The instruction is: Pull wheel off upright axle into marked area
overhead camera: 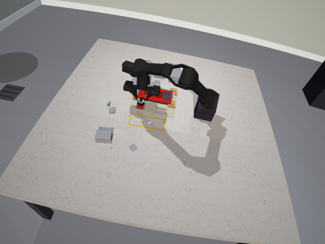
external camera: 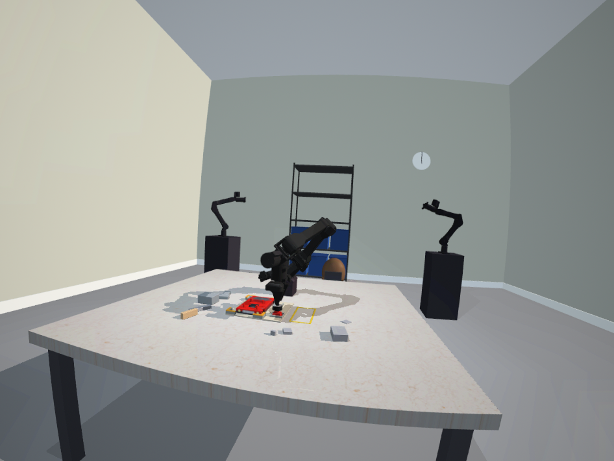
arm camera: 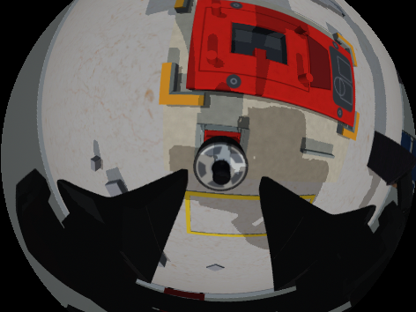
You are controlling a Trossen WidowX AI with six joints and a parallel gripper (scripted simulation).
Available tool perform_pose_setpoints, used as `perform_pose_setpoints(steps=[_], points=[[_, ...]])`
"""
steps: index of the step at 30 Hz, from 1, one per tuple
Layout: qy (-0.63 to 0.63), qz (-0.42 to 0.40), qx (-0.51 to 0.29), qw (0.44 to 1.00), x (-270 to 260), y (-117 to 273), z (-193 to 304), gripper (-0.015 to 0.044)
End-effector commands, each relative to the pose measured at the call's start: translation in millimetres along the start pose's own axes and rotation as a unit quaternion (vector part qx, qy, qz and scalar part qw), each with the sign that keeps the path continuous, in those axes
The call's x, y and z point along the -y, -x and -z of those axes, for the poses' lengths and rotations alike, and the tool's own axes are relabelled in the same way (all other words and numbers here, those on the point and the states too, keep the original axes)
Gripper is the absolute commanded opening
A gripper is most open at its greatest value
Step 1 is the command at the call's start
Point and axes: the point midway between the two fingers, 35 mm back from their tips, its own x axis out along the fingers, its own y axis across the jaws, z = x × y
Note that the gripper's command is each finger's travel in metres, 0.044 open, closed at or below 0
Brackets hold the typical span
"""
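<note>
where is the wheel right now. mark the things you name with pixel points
The wheel (overhead camera: 141,102) (external camera: 277,308) (arm camera: 202,167) is on the axle (arm camera: 221,173) above the small red block (overhead camera: 140,107) (external camera: 278,313) (arm camera: 222,133), near the yellow outline (overhead camera: 146,128) (external camera: 302,323) (arm camera: 189,216) in the top view.

- one table
- three arms
- one gripper
- one wheel
- one red body
- four orange brackets
- one marked area
- one orange block
- two tall black pedestals
- one shelf rack
- one clock
- several grey blocks, exact total unclear
</note>
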Motion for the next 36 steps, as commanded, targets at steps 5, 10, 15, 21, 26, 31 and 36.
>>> perform_pose_setpoints(steps=[5, 10, 15, 21, 26, 31, 36], points=[[-0.001, -0.011, 0.001, 1.0, -2.1, 28.6, -2.2, 0.03], [-0.002, -0.011, 0.001, 1.0, -0.1, 51.9, -4.3, 0.03], [-0.002, -0.011, 0.002, 1.0, -1.2, 43.3, -4.6, 0.03], [-0.001, -0.012, 0.001, 1.0, -2.7, -1.3, -4.6, 0.03], [-0.001, -0.011, 0.0, 1.0, -1.7, -22.1, -3.7, 0.03], [0.002, -0.007, 0.001, 1.0, -0.9, -20.4, -2.7, 0.0221], [0.002, -0.007, 0.001, 1.0, -0.9, -20.4, -2.7, 0.0168]])
